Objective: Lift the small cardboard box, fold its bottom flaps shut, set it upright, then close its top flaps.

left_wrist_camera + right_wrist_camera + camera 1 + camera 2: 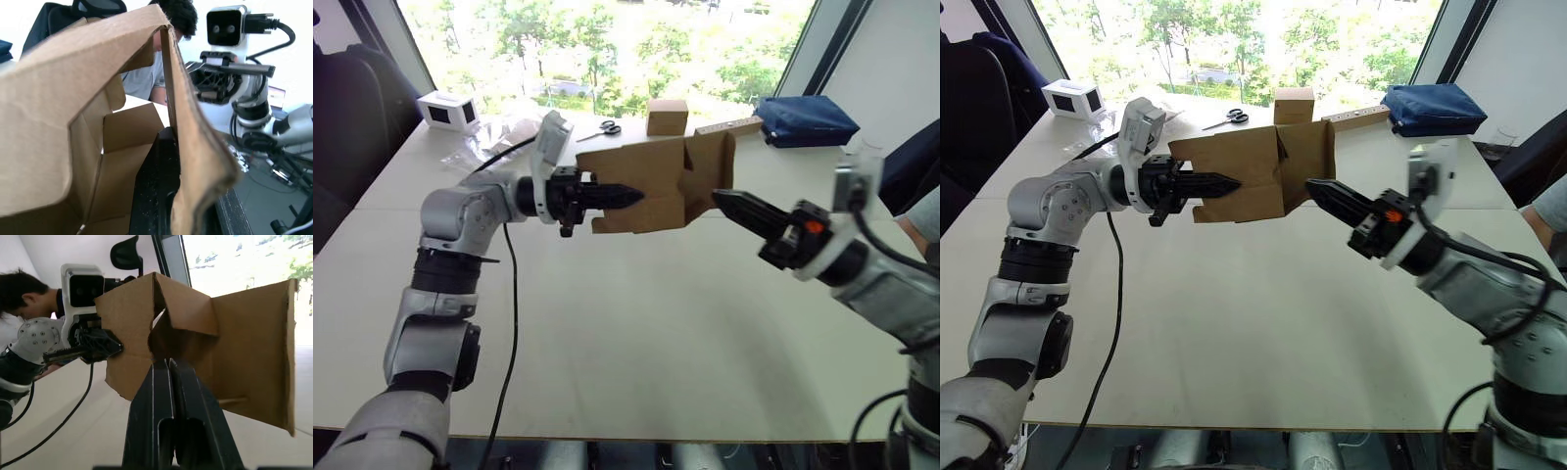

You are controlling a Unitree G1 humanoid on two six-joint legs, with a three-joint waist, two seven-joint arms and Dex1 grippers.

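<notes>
The left gripper (625,196) is clamped on a wall of the small cardboard box (651,186), holding it in the air above the table (636,323). The right gripper (1317,188), fingers pressed together on nothing, pokes at a half-folded flap (1307,162). A hard push could twist the box out of the single pinch or crease the flap crooked.

Bright daylight from behind, strong backlight

The window (607,49) along the top of the head views is bright, with green trees still visible outside, and its glare whitens the far end of the table (636,333). The small cardboard box (651,186) faces the camera in shade. In the left wrist view, nearby cardboard is blurred; the upper right of the right wrist view is overexposed.
</notes>
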